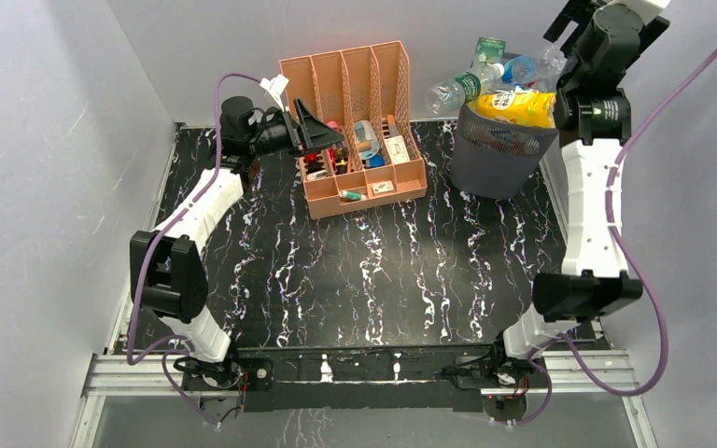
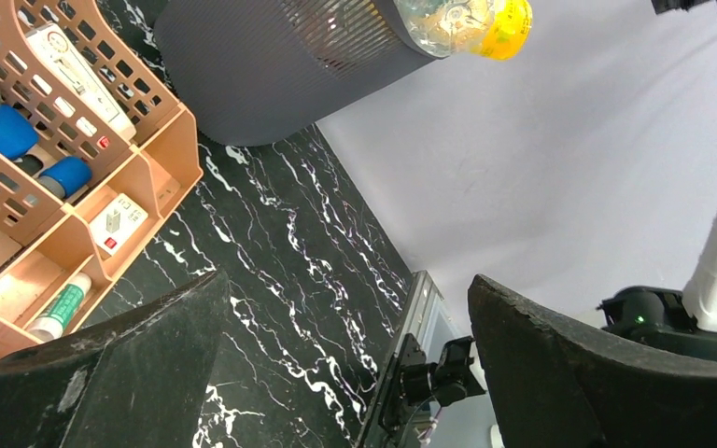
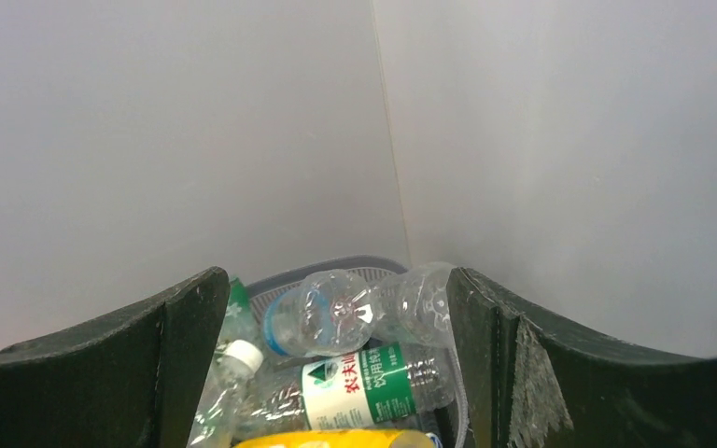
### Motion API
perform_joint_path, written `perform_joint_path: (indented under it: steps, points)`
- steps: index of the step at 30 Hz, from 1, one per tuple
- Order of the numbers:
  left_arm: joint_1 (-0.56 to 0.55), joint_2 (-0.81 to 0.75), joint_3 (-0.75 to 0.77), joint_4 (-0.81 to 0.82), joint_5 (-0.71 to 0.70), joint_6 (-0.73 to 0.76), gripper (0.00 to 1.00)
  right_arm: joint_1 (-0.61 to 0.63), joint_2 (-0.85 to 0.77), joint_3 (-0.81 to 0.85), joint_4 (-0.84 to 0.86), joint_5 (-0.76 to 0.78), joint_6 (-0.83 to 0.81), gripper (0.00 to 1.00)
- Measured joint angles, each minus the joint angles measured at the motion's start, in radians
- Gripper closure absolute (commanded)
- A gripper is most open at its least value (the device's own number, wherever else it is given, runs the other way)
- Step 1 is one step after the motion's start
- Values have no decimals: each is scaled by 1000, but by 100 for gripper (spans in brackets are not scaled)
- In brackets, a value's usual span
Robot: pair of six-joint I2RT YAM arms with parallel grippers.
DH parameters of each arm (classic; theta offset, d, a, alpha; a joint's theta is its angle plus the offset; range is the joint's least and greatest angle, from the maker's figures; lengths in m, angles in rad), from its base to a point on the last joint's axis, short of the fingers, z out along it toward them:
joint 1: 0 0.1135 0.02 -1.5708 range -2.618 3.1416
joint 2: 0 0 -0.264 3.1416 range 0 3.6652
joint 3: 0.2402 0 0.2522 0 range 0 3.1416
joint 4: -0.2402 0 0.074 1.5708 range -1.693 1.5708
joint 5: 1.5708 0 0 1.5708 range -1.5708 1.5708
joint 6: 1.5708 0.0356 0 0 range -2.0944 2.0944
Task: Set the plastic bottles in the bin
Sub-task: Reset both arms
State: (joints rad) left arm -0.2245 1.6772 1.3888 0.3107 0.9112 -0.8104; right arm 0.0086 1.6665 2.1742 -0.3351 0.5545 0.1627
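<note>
The left gripper (image 1: 322,131) hangs spread and empty beside the peach file organizer (image 1: 373,73). The plastic bottles (image 1: 474,86) heap past the rim of the mesh bin (image 1: 497,161), the lower ones hidden. The right gripper (image 1: 565,23), partly cut off at the top edge, gapes empty above them.

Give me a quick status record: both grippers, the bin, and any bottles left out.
bin: upright at the far right of the table, heaped above its rim
plastic bottles: piled in the bin, several overhanging the rim
left gripper: open, empty, beside the peach organizer
right gripper: open, empty, above the bin
bottles left out: none seen on the table
</note>
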Motion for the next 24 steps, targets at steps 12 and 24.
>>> perform_joint_path:
  steps: [12, 24]
  points:
    - [-2, -147, -50, -85, -68, 47, 2, 0, -303, -294, -11, -174, 74, 2]
    - [-15, -446, -102, -250, -198, 156, 2, 0, -499, -529, -11, -395, 159, 2]
